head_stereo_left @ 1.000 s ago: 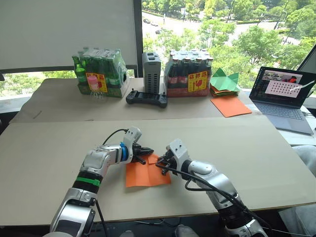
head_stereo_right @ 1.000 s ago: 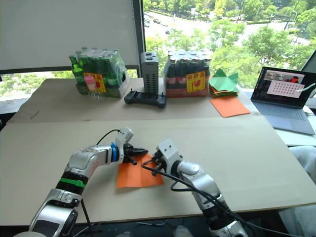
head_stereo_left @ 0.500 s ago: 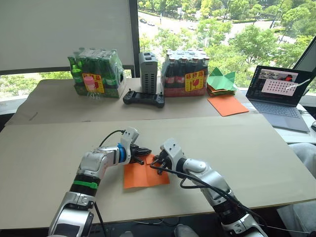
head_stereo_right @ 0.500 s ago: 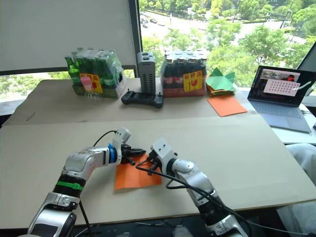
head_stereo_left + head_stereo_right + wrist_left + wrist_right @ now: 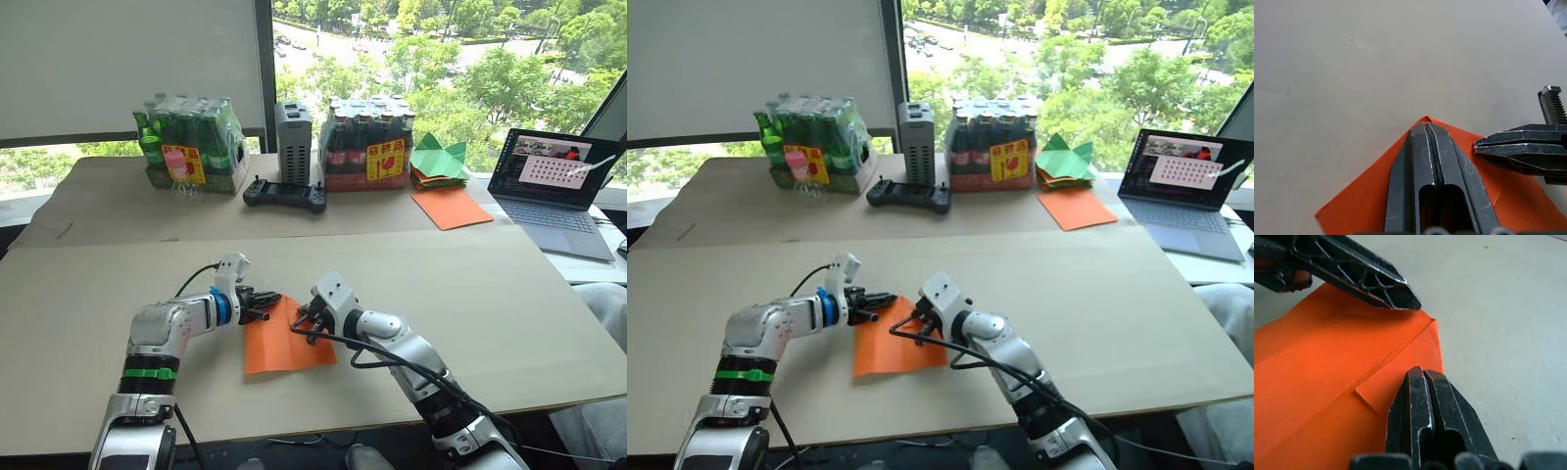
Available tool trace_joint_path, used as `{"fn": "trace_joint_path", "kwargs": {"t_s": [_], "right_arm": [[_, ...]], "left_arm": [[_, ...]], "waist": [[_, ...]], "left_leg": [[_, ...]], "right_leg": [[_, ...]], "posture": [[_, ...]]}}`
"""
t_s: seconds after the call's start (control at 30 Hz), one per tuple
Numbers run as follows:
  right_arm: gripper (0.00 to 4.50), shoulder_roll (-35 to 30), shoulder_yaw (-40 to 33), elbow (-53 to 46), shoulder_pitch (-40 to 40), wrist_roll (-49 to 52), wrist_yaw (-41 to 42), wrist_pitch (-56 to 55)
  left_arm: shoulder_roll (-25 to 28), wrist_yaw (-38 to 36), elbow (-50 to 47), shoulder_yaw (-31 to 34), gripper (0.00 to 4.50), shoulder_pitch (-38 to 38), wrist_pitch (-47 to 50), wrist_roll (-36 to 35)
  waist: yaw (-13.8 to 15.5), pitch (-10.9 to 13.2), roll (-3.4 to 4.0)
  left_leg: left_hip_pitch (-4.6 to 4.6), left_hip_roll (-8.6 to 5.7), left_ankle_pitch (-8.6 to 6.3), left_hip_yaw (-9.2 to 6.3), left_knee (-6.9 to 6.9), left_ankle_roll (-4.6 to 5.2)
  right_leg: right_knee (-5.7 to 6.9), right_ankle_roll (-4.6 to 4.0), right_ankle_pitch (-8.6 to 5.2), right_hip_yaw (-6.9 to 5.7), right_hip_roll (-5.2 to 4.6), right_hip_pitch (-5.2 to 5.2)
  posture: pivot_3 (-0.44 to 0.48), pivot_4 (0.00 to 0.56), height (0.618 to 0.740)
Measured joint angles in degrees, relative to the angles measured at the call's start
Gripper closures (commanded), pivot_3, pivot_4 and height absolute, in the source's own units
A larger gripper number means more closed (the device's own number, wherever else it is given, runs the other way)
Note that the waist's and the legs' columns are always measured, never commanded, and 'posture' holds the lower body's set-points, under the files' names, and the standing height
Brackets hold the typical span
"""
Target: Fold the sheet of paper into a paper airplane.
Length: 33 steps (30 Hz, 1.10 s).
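Pressing nose folds into the sheet of paper (image 5: 286, 336) with both claws clenched (left claw (image 5: 270, 297), right claw (image 5: 302, 326)), most folding left.

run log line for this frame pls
stage: early fold | left gripper: shut, tip on creased orange paper sheet far corner | right gripper: shut, pressing small folded flap
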Motion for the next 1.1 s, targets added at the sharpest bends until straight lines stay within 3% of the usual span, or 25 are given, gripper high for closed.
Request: {"fn": "trace_joint_path", "kwargs": {"t_s": [0.43, 0.57, 0.63, 1.1], "right_arm": [[4.45, 0.1, 0.2, 0.3, -0.3, -0.5, 0.7, -0.2], [4.50, 0.1, 0.1, 0.6, -0.5, -0.7, 0.8, -0.3], [4.50, 0.2, 0.1, 0.7, -0.6, -0.9, 1.0, -0.3], [4.50, 0.7, 0.1, 2.4, -1.4, -1.7, 2.0, -1.6]], "left_arm": [[1.7, 6.3, -7.3, 22.2, 4.50, 4.2, 15.4, -16.0], [1.7, 8.2, -9.6, 26.0, 3.31, 7.2, 19.0, -19.8], [1.7, 8.7, -11.4, 26.4, 2.65, 9.0, 19.8, -21.2], [0.7, 10.0, -13.7, 18.0, 2.65, 13.2, 15.9, -22.0]], "waist": [[0.0, 0.0, 0.00], [0.2, 0.0, -0.01], [0.1, 0.0, -0.01], [0.1, 0.0, -0.01]], "left_leg": [[0.04, 0.02, 0.00, -0.01, -0.22, -0.01], [0.05, 0.01, 0.01, 0.00, -0.22, -0.03], [0.06, 0.01, 0.01, 0.00, -0.23, -0.03], [0.11, 0.00, 0.04, 0.01, -0.32, -0.07]], "right_leg": [[-0.05, -0.03, 0.02, 0.00, -0.01, -0.05], [-0.06, -0.06, 0.03, -0.01, -0.03, -0.04], [-0.06, -0.08, 0.05, 0.00, -0.03, -0.04], [-0.09, -0.16, 0.08, 0.02, -0.01, -0.04]], "posture": [[0.000, 0.150, 0.740], [0.000, 0.150, 0.740], [0.000, 0.150, 0.740], [0.000, 0.150, 0.740]]}}
